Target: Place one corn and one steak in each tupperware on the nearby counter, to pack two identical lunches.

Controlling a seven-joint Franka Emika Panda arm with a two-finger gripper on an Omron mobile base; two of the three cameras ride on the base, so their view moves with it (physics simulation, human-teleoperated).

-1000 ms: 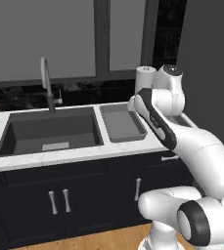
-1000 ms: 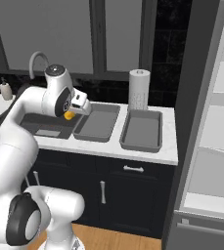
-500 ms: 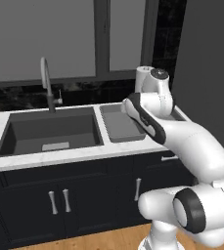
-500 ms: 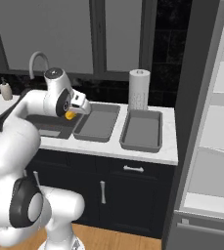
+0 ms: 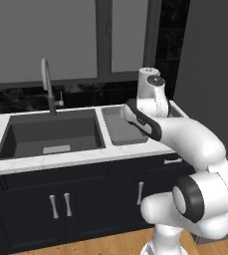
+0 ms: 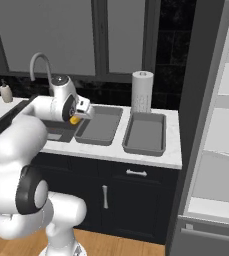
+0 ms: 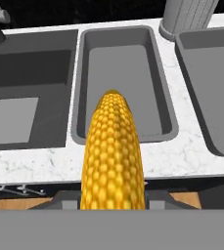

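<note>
The claw [image 6: 77,116] is clenched on a corn [image 7: 112,156] above the counter's [image 7: 182,157] front edge.

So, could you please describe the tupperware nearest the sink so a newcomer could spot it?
Start at the dark sink in the white counter. The grey tupperware sits just right of it, left of its twin, which stands before the paper towel roll.

Kitchen: sink [image 5: 53,137], faucet [image 5: 48,84], counter [image 6: 151,156]
</note>
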